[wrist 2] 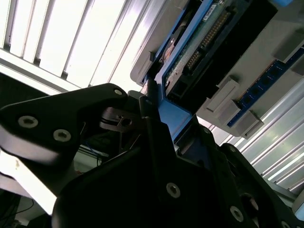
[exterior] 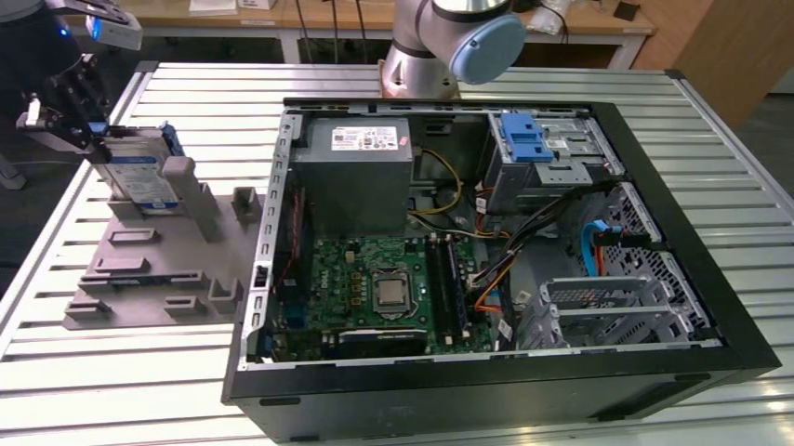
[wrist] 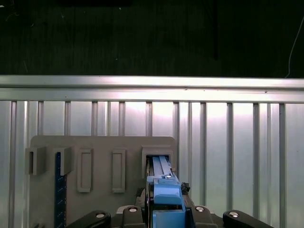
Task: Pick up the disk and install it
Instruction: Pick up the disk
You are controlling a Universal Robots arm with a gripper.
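While the disk (exterior: 139,177) stands on its edge in a slot of the grey rack (exterior: 162,279), the claw (exterior: 87,139) is closed on the disk's blue end. In both wrist views the blue frame sits pinched between the claw's black fingers (wrist: 199,210). The rack lies flat on the ribbed metal surface (exterior: 125,390), on the exterior view's left of the open computer case (exterior: 496,390). The disk is outside the case, well apart from the cage (exterior: 540,149) with the blue latch.

Arm (exterior: 437,42), one: upright base segment. Gripper (exterior: 89,132): pointing downward, fingers (wrist 2: 151,124) clamped on the blue end tab of the disk (exterior: 139,181).
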